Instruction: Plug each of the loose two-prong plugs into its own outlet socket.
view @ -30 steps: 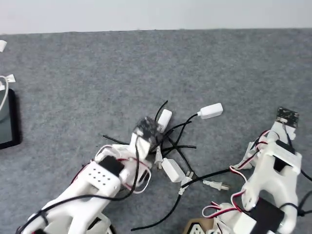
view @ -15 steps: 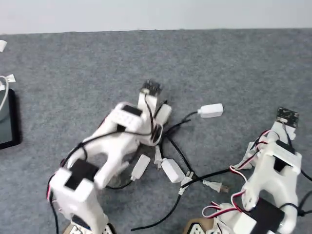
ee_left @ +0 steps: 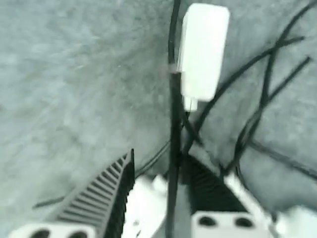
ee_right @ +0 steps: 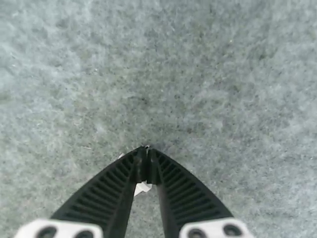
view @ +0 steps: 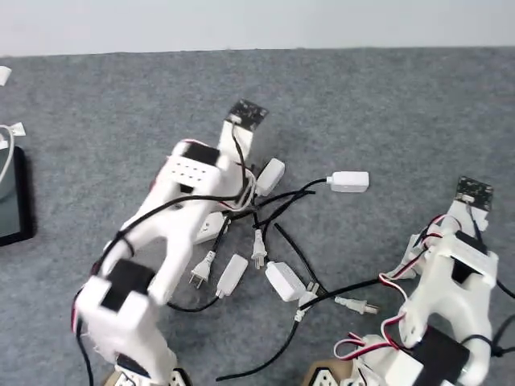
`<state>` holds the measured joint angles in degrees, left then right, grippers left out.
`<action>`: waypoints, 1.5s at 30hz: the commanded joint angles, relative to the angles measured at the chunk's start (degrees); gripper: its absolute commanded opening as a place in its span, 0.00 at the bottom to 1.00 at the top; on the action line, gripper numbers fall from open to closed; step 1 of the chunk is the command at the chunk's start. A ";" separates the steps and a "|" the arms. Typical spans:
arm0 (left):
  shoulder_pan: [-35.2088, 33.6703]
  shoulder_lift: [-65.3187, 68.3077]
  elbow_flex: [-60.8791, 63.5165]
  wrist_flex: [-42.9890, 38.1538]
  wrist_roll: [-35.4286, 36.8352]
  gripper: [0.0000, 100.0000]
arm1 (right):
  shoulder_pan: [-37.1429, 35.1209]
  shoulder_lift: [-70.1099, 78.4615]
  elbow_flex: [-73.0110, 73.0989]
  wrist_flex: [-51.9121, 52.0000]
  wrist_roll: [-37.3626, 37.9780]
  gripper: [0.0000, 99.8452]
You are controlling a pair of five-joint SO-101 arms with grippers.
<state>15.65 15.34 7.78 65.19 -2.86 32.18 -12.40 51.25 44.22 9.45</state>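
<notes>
Left gripper [ee_left: 161,161]: fingers spread, black cord [ee_left: 173,99] running through the gap, white socket block [ee_left: 203,49] just beyond. Right gripper [ee_right: 144,151]: pressed together over carpet [ee_right: 223,74]. Looks like the pick-up stage. Next move: close on a plug [view: 202,276] body, not the cord.

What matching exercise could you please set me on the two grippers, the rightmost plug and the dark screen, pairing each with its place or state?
Things:
1. left gripper
2. right gripper
3. rightmost plug
4. dark screen

Places or states:
A. at the high view's left edge
B. shut, over bare carpet
C. lying on the carpet by the right arm
D. open, astride a black cable

Pairs: 1-D, 2-B, 3-C, 4-A.
</notes>
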 commanded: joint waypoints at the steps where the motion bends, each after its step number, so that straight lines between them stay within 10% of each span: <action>1: -0.88 -13.80 5.93 3.34 -2.20 0.21 | -0.31 0.04 -2.37 0.66 0.79 0.03; 16: -0.88 -53.71 55.43 2.29 -26.20 0.22 | -0.57 0.04 -2.37 0.66 0.79 0.03; 24: 2.11 -55.30 65.80 -7.91 -21.27 0.22 | -0.57 0.04 -2.37 0.75 0.79 0.03; 45: -7.21 -10.46 24.48 -17.76 -15.91 0.01 | -0.31 0.04 -2.29 0.75 0.79 0.03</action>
<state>10.81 -1.27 44.18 53.67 -19.74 32.18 -12.40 51.25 44.22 9.45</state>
